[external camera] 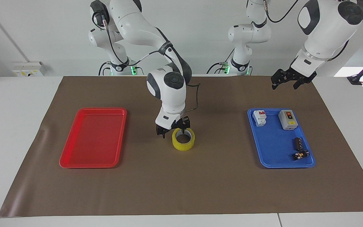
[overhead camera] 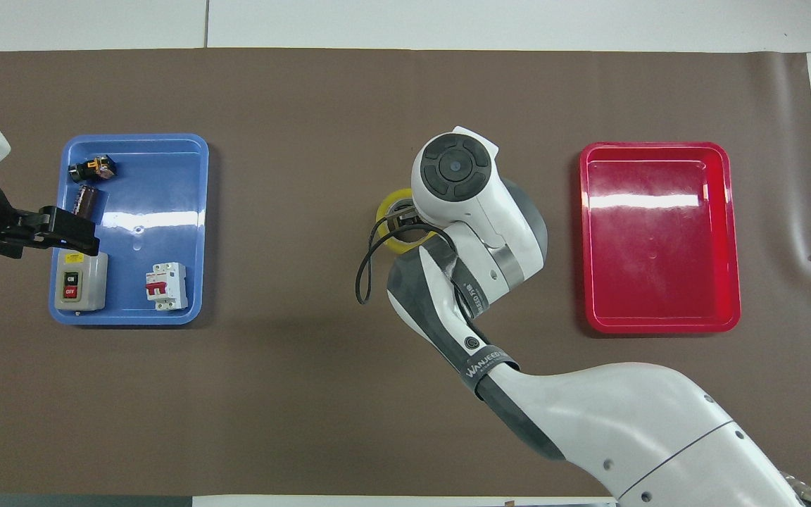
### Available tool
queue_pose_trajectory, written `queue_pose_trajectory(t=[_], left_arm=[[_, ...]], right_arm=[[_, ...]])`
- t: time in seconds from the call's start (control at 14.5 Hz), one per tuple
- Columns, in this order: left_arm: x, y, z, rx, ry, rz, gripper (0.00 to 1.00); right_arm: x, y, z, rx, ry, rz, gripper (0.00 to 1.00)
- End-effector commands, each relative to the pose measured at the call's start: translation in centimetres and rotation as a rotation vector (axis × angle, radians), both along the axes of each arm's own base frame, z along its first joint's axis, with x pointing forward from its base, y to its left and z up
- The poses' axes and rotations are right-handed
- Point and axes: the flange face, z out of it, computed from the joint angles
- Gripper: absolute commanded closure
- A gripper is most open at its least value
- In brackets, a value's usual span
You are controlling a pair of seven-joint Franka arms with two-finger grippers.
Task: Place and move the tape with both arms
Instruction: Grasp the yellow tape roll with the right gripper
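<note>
The yellow tape roll [external camera: 183,143] lies flat at the middle of the brown mat; in the overhead view only its edge [overhead camera: 382,220] shows from under the right arm's wrist. My right gripper [external camera: 172,130] is down at the roll, open, at the part of its rim nearer the red tray. One finger [external camera: 163,133] is outside the roll and the other is over its hole. My left gripper [external camera: 284,84] is open and empty in the air, over the blue tray; it also shows in the overhead view [overhead camera: 67,238].
A blue tray [external camera: 273,151] at the left arm's end holds a grey switch box [external camera: 287,119], a white circuit breaker [external camera: 259,118] and small dark parts [external camera: 298,143]. An empty red tray [external camera: 93,138] lies at the right arm's end. The bases of my two arms stand at the robots' end of the table.
</note>
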Motion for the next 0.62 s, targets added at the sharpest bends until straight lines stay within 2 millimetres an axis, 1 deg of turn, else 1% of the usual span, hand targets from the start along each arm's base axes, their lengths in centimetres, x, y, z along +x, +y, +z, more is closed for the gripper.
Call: queue_pose_trajectory(t=[0.0,0.07,0.14,0.21,0.28,0.35,0.41,0.48,0.55], left_arm=[[0.9,0.2,-0.5,-0.024,0.020,-0.006,0.00],[0.8,0.1,-0.3,-0.023,0.014,-0.006,0.00],[0.6,0.1,0.2,-0.023,0.002,-0.005,0.00],[0.7,0.2,0.2,-0.024,-0.005,0.000,0.00],[0.7,0.2,0.5,-0.024,-0.012,0.000,0.00],[0.6,0.0,0.6,-0.024,-0.011,-0.001,0.00],[0.4,0.6,0.5,-0.023,0.000,0.010,0.00],[0.3,1.1,0.6,-0.021,0.001,0.016,0.00],[0.2,1.4,0.5,-0.021,0.003,0.019,0.00]], right_arm=[[-1.0,-1.3,-1.0,0.033,-0.029,0.009,0.00],[-1.2,-1.6,-1.7,0.041,-0.023,-0.002,0.00],[-1.6,-1.5,-2.3,0.045,-0.012,-0.007,0.00],[-1.7,-1.2,-2.8,0.048,-0.016,-0.005,0.00],[-1.7,-1.4,-2.9,0.043,-0.008,-0.007,0.00],[-2.0,-1.4,-3.5,0.043,-0.008,-0.005,0.07],[-2.1,-1.2,-3.9,0.045,-0.011,-0.005,0.12],[-2.0,-1.3,-4.4,0.043,-0.008,-0.008,0.35],[-1.8,-1.5,-4.1,0.038,-0.002,-0.012,0.89]])
